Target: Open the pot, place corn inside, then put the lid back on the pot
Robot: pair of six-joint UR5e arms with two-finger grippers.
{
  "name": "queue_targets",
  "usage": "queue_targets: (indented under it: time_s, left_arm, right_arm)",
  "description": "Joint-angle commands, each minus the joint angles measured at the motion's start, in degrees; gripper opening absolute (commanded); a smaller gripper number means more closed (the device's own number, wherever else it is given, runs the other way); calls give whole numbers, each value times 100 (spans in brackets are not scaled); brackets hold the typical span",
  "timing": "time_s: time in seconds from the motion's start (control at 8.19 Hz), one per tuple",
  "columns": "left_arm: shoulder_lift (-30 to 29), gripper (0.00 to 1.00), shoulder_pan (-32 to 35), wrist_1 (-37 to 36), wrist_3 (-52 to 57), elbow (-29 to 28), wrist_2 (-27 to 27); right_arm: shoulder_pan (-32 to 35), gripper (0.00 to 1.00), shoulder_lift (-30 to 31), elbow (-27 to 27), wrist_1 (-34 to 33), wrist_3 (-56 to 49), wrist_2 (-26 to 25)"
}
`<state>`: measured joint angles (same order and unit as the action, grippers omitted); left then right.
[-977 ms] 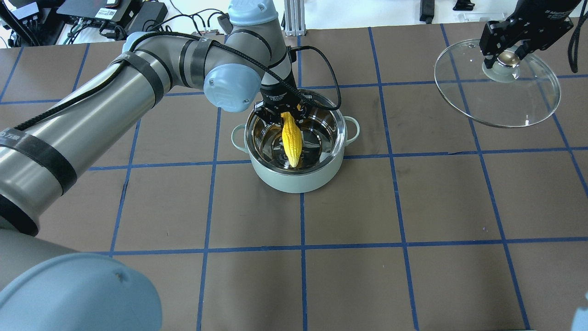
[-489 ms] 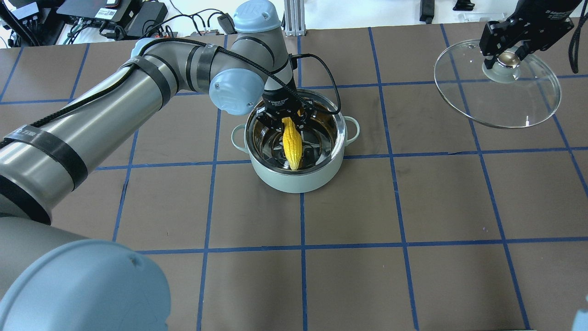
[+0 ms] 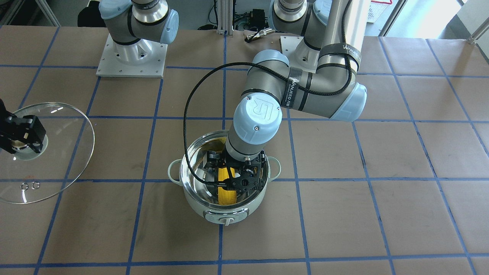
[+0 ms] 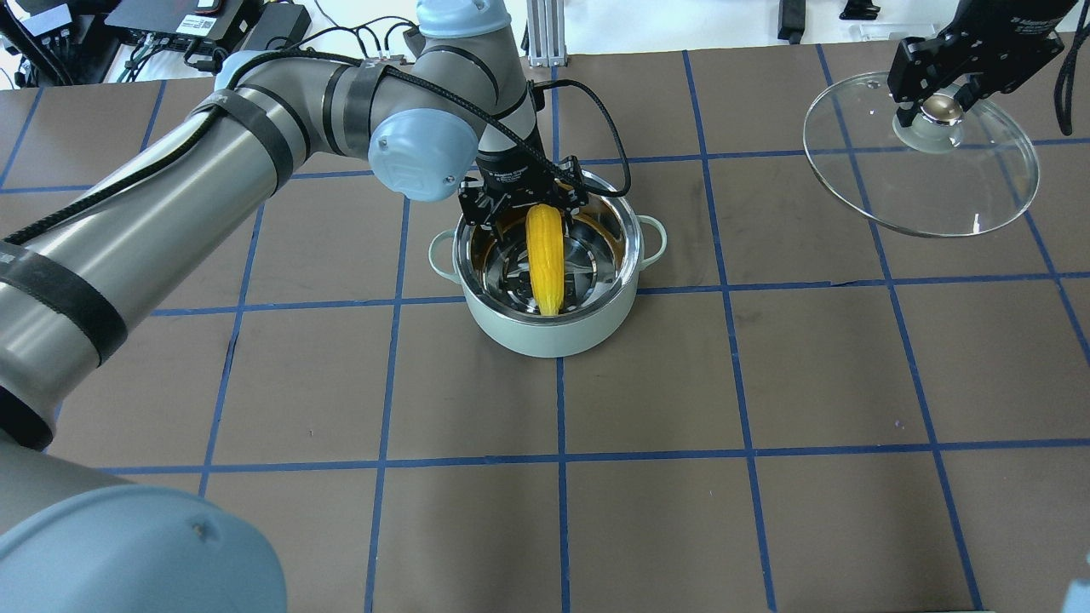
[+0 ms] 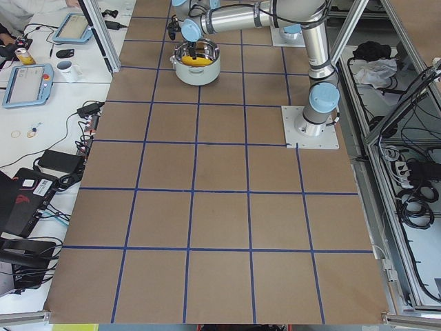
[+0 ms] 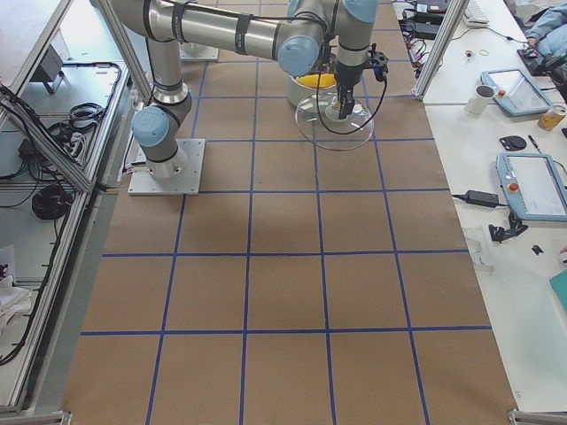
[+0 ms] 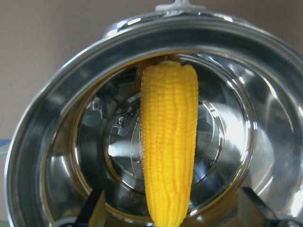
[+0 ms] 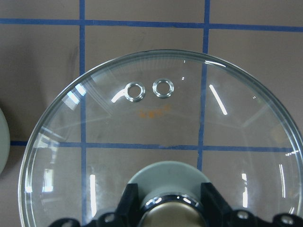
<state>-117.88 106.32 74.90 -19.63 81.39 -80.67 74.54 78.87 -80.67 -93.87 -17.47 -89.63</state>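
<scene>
The mint-green pot [image 4: 545, 336] stands open at the table's middle, knob side away from the robot [image 3: 225, 219]. The yellow corn [image 4: 545, 255] lies inside its steel bowl, also seen in the left wrist view [image 7: 170, 151]. My left gripper [image 4: 525, 211] hovers over the pot, open, with fingers [image 7: 92, 210] spread wide on either side of the corn and not touching it. My right gripper [image 4: 937, 106] is shut on the knob of the glass lid [image 4: 937, 187] and holds it tilted above the table's right side, far from the pot [image 8: 156, 123].
Brown table with a blue tape grid. Cables and electronics [image 4: 196, 25] lie past the left back edge. The arm bases [image 3: 131, 57] stand at the robot's side. Side tables with tablets and mugs [image 6: 523, 88] flank the ends.
My left gripper has opened and let go of the corn, which now lies straight in the pot. The gripper has drawn up a little. The right arm and lid have not moved.
</scene>
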Motion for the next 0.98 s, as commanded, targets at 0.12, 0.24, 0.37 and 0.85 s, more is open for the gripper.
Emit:
queue_targets:
  time_s: [0.12,0.24,0.37,0.85]
  left_arm:
    - [572,100,-207,534,764,-36,-54]
    - [808,100,-434,743,1133,-79,-106]
    - [993,100,-793,1024,1459,-167,-785]
    - [1556,100,-1710,1483,2137,-388,-1484]
  right_arm:
    - [331,18,128,7,-52,269,-11]
    - [550,19,137,24,-61,662,-11]
    - [996,19,155,33,-87,1110,-28]
    - [2534,20,-143,33,-516,3252,-46]
